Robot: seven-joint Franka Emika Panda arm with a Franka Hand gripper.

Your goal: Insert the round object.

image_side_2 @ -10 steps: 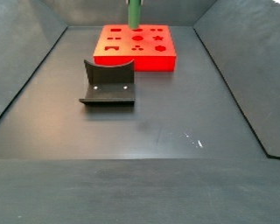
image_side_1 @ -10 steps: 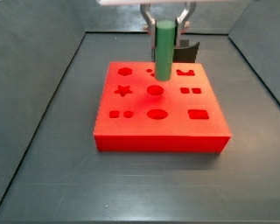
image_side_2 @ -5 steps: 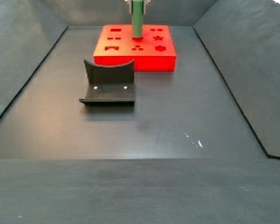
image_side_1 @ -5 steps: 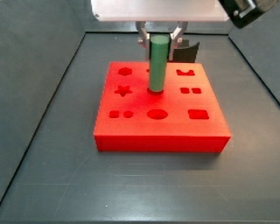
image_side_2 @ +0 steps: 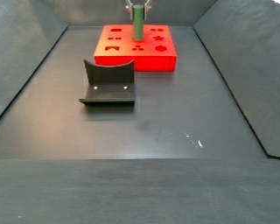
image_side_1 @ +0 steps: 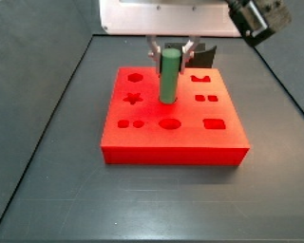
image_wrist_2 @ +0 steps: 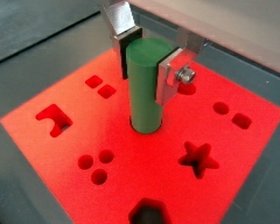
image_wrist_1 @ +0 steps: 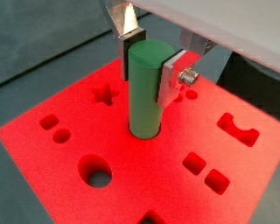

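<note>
Above the red block [image_side_1: 174,114], the gripper [image_wrist_1: 154,54] clamps the green peg [image_wrist_1: 146,92], partly seated in its hole; any tilt could jam it.

The green round object [image_wrist_1: 146,89] stands upright, its foot in the red block's [image_wrist_1: 60,162] round hole, clamped by the hand [image_wrist_1: 152,56].

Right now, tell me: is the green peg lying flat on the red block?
No, the green peg stands upright in the red block, the hand gripping its top.
</note>
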